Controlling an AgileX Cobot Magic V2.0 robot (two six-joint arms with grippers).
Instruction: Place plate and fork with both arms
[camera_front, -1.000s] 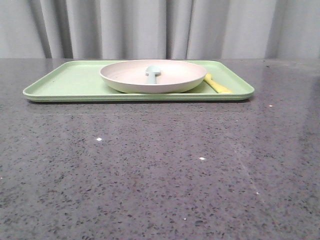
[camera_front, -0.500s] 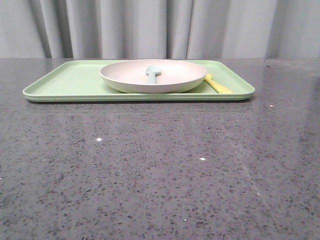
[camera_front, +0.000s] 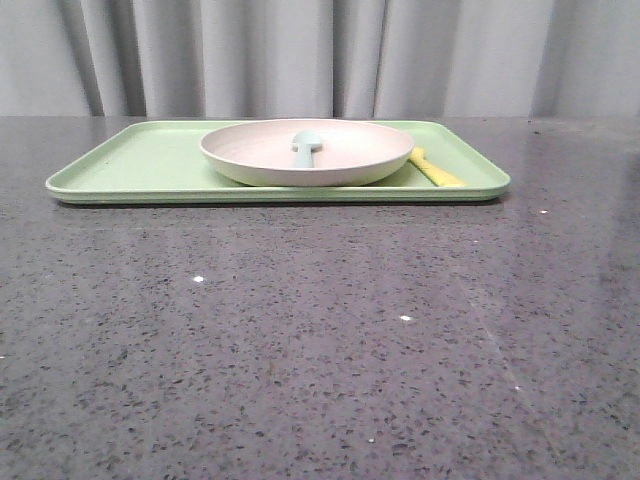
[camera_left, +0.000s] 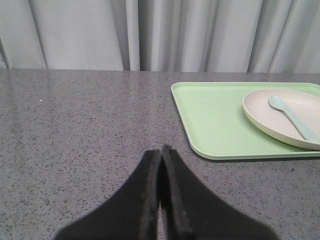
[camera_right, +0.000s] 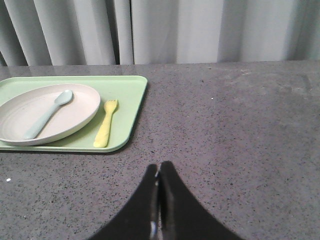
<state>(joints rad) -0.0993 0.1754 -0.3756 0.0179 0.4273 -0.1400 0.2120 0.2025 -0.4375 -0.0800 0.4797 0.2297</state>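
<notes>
The cream-pink plate (camera_front: 306, 152) sits on a light-green tray (camera_front: 140, 165) at the far middle of the table; it also shows in the left wrist view (camera_left: 272, 117) and the right wrist view (camera_right: 35, 117). The yellow fork (camera_front: 435, 170) lies on the tray just right of the plate, seen whole in the right wrist view (camera_right: 105, 129). My left gripper (camera_left: 160, 150) is shut and empty over bare table, left of the tray. My right gripper (camera_right: 159, 167) is shut and empty over bare table, right of the tray. Neither gripper shows in the front view.
A pale blue-green spoon (camera_front: 304, 148) lies inside the plate, also seen in the left wrist view (camera_left: 292, 117) and the right wrist view (camera_right: 47, 112). The dark speckled tabletop (camera_front: 320, 330) stretches in front of the tray. Grey curtains (camera_front: 320, 55) hang behind the table.
</notes>
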